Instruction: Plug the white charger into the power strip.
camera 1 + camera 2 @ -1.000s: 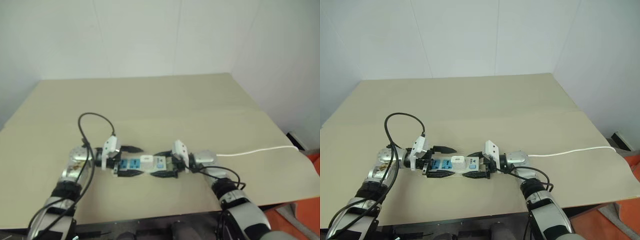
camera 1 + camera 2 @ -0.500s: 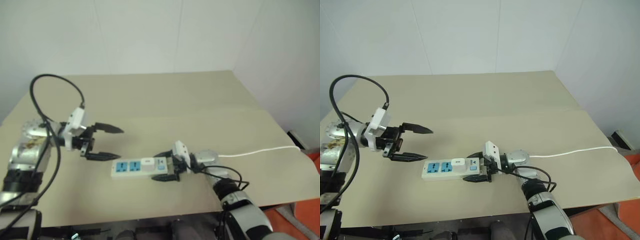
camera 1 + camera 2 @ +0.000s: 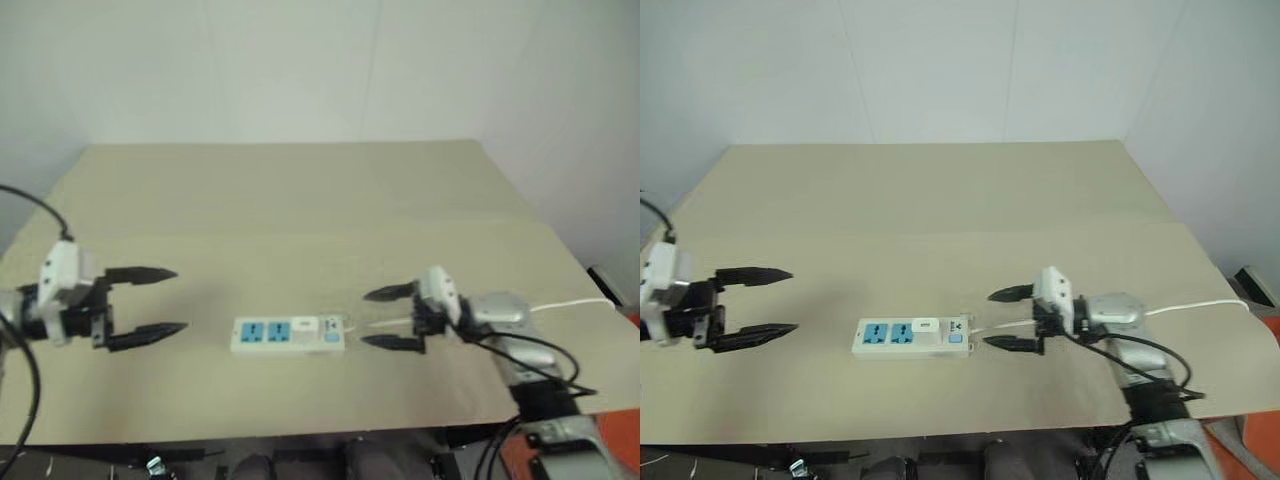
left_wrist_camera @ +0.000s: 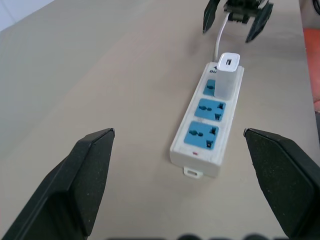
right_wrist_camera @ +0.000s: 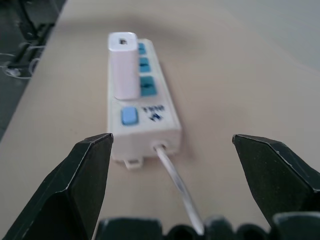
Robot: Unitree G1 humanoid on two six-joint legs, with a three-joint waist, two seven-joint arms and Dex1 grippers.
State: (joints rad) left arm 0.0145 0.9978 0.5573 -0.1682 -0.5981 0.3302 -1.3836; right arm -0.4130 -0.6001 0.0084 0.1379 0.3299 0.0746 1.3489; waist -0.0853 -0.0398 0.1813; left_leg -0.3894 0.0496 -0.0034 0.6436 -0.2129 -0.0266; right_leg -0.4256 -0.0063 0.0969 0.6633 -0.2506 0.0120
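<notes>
A broad beige table (image 3: 940, 200) stands in a corner of plain white walls (image 3: 940, 70). Past its right edge, an orange floor (image 3: 1265, 440) shows below.

white charger (image 4: 226, 75) on white power strip (image 4: 207, 129), blue sockets.

Open table (image 3: 940, 200) around power strip (image 3: 910, 337)
</notes>
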